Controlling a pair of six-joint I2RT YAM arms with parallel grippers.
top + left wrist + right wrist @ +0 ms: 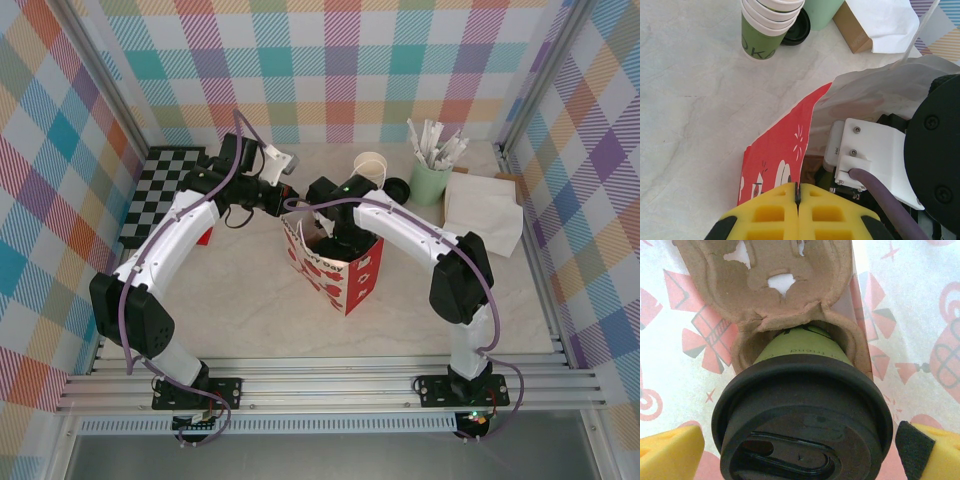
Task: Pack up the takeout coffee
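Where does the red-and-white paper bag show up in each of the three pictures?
Top external: the paper bag stands in the middle of the picture.
Left wrist: its red side rises from bottom centre, rim pinched in the left gripper.
Right wrist: its printed inner walls surround the lidded coffee cup.
Shared landmark: the stack of green cups behind the bag, top and left wrist views.

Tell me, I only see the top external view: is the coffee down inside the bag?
Observer: Yes; right wrist view shows the takeout coffee seated in a brown pulp carrier inside the bag.
Operator: Is the right claw gripping it?
Observer: No, the right claw is open, one finger each side of the black lid.
Operator: And the left claw?
Observer: The left claw is shut on the bag's red rim.
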